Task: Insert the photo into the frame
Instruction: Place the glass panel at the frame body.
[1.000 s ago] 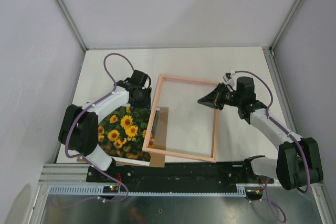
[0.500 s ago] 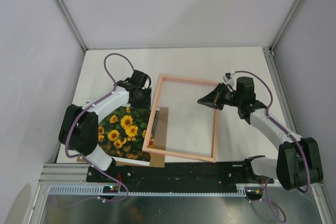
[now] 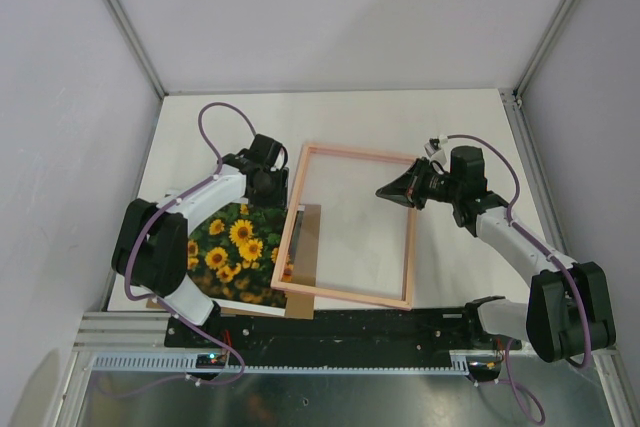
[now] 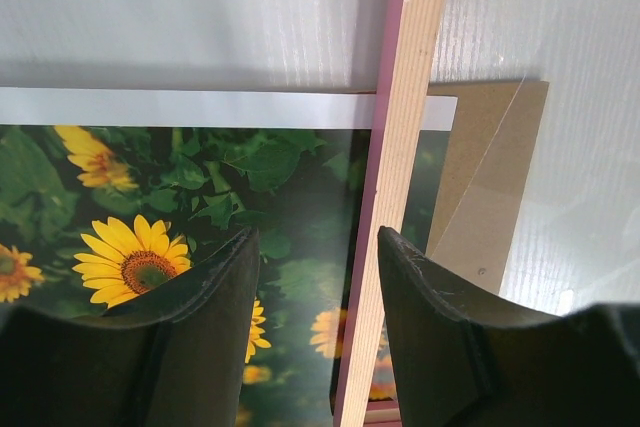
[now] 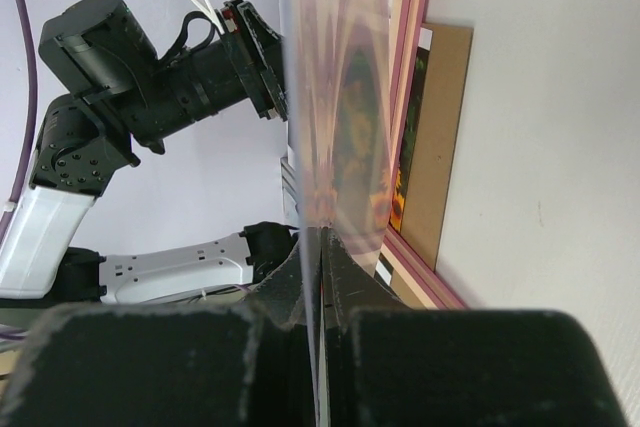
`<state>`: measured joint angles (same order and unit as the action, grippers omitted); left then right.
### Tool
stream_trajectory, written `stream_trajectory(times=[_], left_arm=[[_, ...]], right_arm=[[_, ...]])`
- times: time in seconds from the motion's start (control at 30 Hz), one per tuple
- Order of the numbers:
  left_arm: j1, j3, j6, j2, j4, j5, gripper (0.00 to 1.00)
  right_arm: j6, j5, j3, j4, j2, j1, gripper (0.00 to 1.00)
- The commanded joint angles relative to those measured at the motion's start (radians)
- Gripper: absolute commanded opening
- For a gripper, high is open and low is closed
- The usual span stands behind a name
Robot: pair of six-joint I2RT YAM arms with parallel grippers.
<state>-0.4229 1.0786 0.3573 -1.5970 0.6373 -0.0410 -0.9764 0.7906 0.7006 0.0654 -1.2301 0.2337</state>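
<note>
The photo (image 3: 232, 247) lies face up on a brown board (image 4: 490, 167), its right edge under the left rail of the frame (image 3: 288, 222). The left hand (image 4: 315, 242) hangs released over that rail. The frame lies on the desk (image 3: 450, 127). Over the frame's right rail, the right hand (image 3: 385, 190) is clenched on a clear pane (image 5: 320, 97).

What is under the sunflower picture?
A brown backing board lies under the photo, and its right edge sticks out. The photo covers the rest of it. One rail of the frame crosses on top.
</note>
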Motion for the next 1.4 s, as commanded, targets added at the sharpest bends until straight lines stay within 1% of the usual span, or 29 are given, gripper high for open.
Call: stream_trajectory(times=[0.0, 0.63, 1.0, 1.37], left_arm=[[0.004, -0.002, -0.020, -0.004, -0.017, 0.008, 0.55], [0.004, -0.004, -0.021, -0.008, -0.020, 0.012, 0.55], [0.004, -0.009, -0.020, -0.007, -0.022, 0.014, 0.55], [0.004, -0.018, -0.019, 0.001, -0.024, 0.022, 0.55]], right_arm=[[-0.015, 0.016, 0.002, 0.050, 0.027, 0.003, 0.00], [-0.010, 0.012, 0.001, 0.023, 0.054, 0.000, 0.00], [0.010, 0.001, 0.002, -0.022, 0.076, 0.001, 0.00], [0.023, -0.024, 0.000, -0.050, 0.086, 0.026, 0.00]])
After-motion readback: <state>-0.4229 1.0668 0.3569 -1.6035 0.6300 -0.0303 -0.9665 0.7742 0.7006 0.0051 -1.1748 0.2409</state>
